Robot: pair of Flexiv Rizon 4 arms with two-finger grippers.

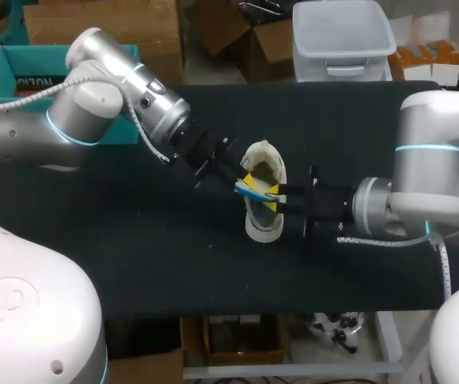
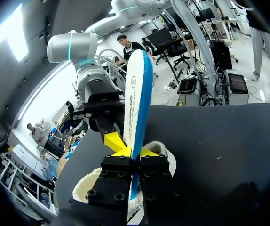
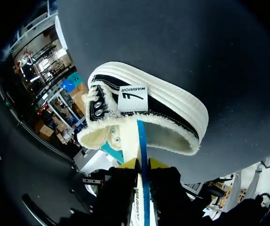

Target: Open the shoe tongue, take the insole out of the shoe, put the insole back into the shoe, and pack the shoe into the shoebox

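A black canvas shoe (image 1: 263, 226) with a white sole and cream fleece lining stands in the middle of the black table, its opening up. Both grippers meet just above that opening. My left gripper (image 2: 134, 151) is shut on the white-and-blue insole (image 2: 136, 94), which stands up on edge out of the shoe (image 2: 90, 186). My right gripper (image 3: 143, 164) comes in from the opposite side and is closing on the same insole (image 3: 136, 136), with the shoe (image 3: 172, 110) lying just ahead of it. In the head view the insole (image 1: 251, 189) shows as a blue strip between the yellow tips.
A teal shoebox (image 1: 9, 76) sits at the back left, partly hidden behind my left arm. The black table (image 1: 133, 256) has free room in front of and to both sides of the shoe.
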